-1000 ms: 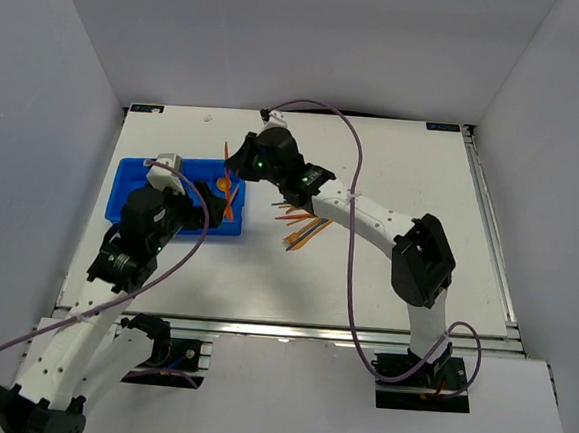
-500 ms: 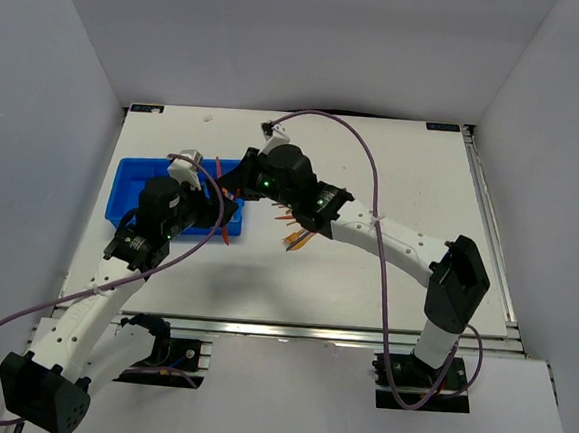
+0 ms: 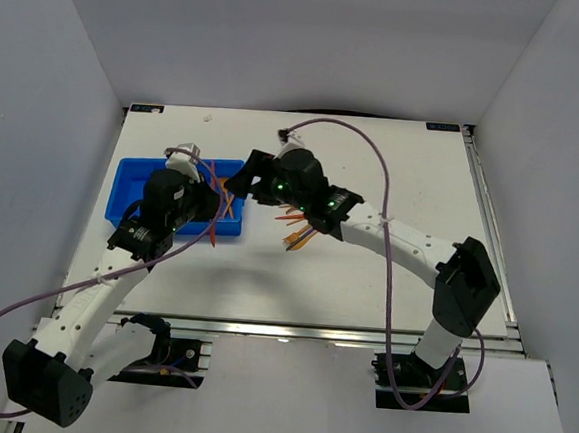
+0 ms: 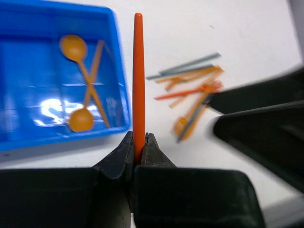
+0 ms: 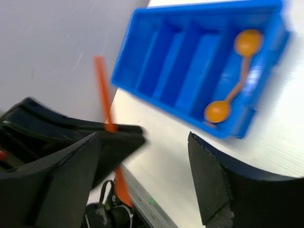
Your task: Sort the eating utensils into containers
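Delivering an orange stick [image 4: 138, 80], clamped in the left hand [image 4: 137, 151], over the blue tray's [image 4: 121, 102] right part, with the right hand [image 5: 164, 142] spread and empty. Next: shift left over a compartment, lower, release.

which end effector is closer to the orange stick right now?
Left. The left end effector is shut on the stick, gripping it near its middle. The right end effector is open close beside it, not gripping it.
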Robot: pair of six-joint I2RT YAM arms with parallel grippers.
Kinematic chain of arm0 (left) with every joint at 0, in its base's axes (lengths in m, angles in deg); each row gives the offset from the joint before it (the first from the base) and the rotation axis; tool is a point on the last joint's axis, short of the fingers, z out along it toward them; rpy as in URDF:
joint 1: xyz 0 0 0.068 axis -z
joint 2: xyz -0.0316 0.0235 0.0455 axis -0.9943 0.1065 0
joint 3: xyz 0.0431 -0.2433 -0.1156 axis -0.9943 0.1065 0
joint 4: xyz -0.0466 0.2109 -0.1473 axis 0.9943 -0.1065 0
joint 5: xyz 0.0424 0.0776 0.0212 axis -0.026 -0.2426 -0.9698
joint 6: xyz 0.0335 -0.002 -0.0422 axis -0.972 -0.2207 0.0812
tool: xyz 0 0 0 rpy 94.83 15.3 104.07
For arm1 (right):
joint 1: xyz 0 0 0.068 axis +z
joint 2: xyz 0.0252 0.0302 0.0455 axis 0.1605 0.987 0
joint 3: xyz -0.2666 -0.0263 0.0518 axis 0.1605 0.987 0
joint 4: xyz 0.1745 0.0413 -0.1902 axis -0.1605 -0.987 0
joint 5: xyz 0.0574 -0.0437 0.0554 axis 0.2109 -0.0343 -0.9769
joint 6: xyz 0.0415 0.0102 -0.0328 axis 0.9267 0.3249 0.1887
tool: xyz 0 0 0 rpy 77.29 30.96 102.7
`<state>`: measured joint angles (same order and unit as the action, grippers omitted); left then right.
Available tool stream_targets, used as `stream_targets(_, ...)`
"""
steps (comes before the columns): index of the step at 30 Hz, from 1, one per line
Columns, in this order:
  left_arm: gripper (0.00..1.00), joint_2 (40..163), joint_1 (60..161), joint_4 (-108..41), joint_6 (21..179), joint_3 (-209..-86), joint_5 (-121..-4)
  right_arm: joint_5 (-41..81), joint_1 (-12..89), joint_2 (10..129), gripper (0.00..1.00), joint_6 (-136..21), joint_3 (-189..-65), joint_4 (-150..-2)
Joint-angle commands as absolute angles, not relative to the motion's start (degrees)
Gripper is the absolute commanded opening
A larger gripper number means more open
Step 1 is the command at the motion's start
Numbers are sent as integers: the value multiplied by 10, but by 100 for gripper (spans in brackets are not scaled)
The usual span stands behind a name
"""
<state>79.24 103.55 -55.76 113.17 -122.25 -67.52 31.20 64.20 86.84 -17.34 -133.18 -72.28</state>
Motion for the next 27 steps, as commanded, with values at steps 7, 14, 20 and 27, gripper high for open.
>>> stream_targets(7, 0, 956, 1021, -604, 1007, -1345, -949, 327, 492, 704, 85, -178, -1182, -775)
stream_targets(14, 0, 1075, 937, -475, 998, -1393, -881, 352, 476, 580, 88, -252, -1089, -815)
stream_targets(20, 0, 1137, 917, -405, 1015, -1395, -858, 366, 472, 499, 89, -278, -1038, -830)
stream_targets(27, 0, 1174, 917, -336, 1074, -1362, -852, 363, 472, 466, 89, -277, -1000, -830)
